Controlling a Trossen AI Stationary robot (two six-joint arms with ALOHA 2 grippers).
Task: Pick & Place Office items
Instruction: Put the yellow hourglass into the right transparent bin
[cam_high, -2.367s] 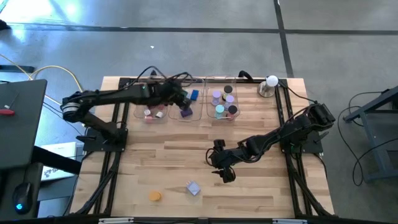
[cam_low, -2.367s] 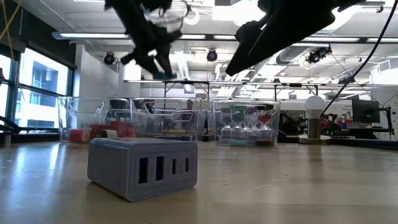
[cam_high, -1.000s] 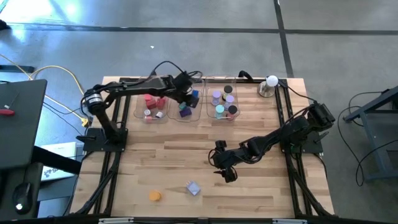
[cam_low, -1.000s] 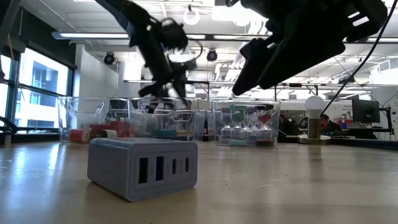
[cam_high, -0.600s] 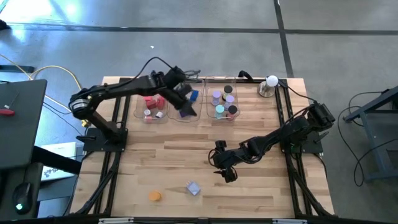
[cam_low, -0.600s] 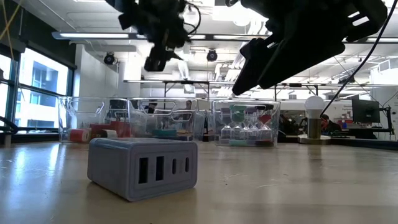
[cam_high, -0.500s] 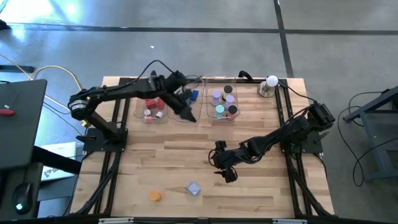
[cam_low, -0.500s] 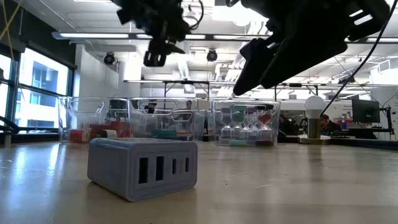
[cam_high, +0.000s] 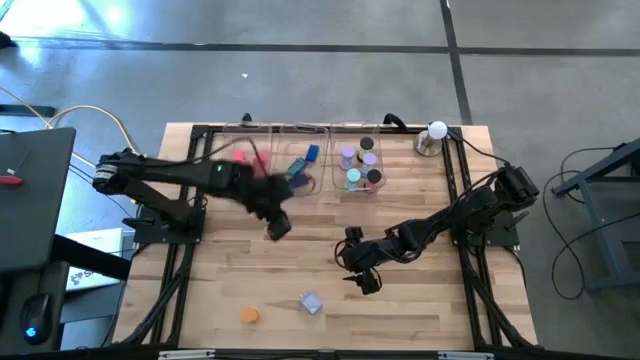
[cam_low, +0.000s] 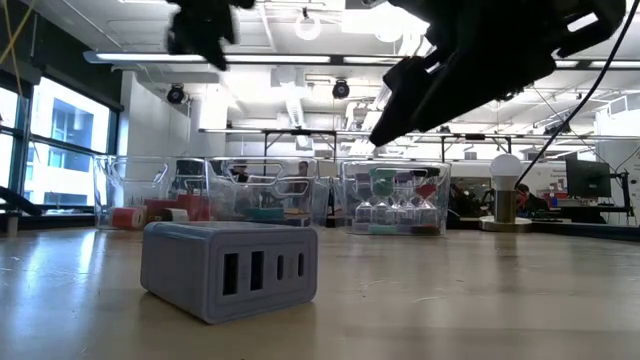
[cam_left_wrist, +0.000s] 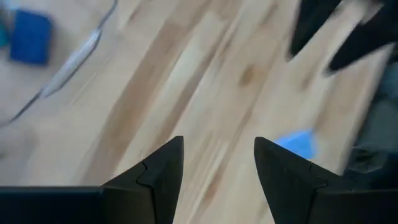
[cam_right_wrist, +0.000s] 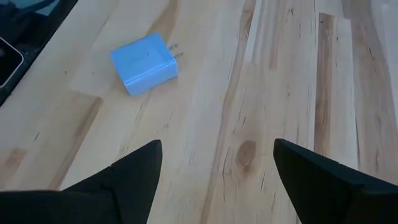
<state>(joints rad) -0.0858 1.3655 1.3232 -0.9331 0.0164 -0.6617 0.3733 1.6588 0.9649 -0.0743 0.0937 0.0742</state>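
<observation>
L gripper (cam_high: 277, 228) above bare worktop (cam_high: 420, 300) near trays (cam_high: 300, 170), fingers apart, empty. R gripper (cam_high: 362, 282) above mid worktop, fingers wide apart, empty. Blue block (cam_right_wrist: 143, 63) lies ahead of it.

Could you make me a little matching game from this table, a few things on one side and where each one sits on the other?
Things:
1. orange disc
2. blue block
3. white ball
4. left tool

Places:
A. at the table's far right corner, on a metal base
B. above bare wood, in front of the clear trays
C. near the front edge, left of the blue block
D. near the front edge, close to the right tool

Pairs: 1-C, 2-D, 3-A, 4-B
</observation>
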